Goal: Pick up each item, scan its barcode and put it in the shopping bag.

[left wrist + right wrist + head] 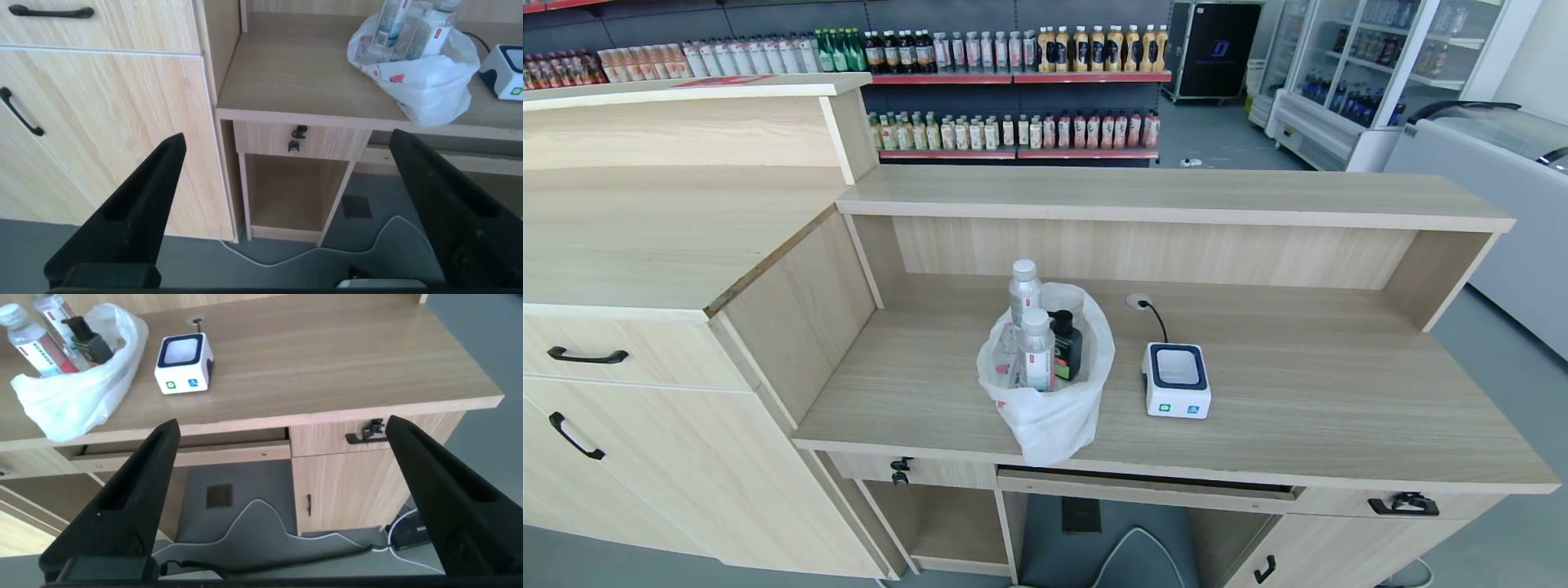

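Note:
A white plastic shopping bag (1049, 408) stands on the wooden counter (1298, 384), holding two clear bottles with white caps (1036, 347) and a dark pump bottle (1065, 343). Right of the bag sits the white barcode scanner (1176, 380) with its dark-rimmed window up. The bag (421, 73) and the scanner's corner (508, 69) appear in the left wrist view, the bag (78, 384) and scanner (184, 361) in the right wrist view. My left gripper (294, 212) is open, low in front of the counter's left end. Open too, my right gripper (282, 502) hangs below the counter's front edge.
A raised shelf (1168, 200) runs along the counter's back, and a taller cabinet (662, 237) stands at its left. Drawers with black handles (1403, 505) lie under the counter. Shelves of drinks (1013, 90) and fridges (1347, 73) fill the room behind.

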{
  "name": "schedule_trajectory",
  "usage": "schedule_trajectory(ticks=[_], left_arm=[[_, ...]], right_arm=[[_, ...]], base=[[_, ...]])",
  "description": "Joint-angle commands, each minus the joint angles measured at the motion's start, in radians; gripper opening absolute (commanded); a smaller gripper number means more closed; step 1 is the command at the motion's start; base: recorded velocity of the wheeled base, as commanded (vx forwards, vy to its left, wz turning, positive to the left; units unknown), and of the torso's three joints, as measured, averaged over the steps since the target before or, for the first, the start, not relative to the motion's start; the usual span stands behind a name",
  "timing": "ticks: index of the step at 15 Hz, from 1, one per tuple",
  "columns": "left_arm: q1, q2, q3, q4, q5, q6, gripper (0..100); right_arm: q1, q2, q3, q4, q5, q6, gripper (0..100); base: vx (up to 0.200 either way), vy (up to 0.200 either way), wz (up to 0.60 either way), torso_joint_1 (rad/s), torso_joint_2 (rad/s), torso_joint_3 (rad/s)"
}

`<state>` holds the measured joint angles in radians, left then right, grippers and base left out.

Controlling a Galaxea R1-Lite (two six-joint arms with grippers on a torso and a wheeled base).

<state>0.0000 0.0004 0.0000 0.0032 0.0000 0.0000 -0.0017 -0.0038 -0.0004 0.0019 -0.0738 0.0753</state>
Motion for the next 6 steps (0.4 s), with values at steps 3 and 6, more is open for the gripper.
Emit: schedule_trajectory(ticks=[3,6], left_arm=[[0.000,0.000,0.000,0.000,0.000,0.000,100],[0.000,0.000,0.000,0.000,0.000,0.000,100]], right_arm=[[0.000,0.004,0.000,0.001,0.000,0.000,100],[0.000,0.004,0.000,0.001,0.000,-0.009,100]], base=[[0.000,0.000,0.00,0.000,0.00,0.000],[0.000,0.000,0.00,0.000,0.00,0.000]])
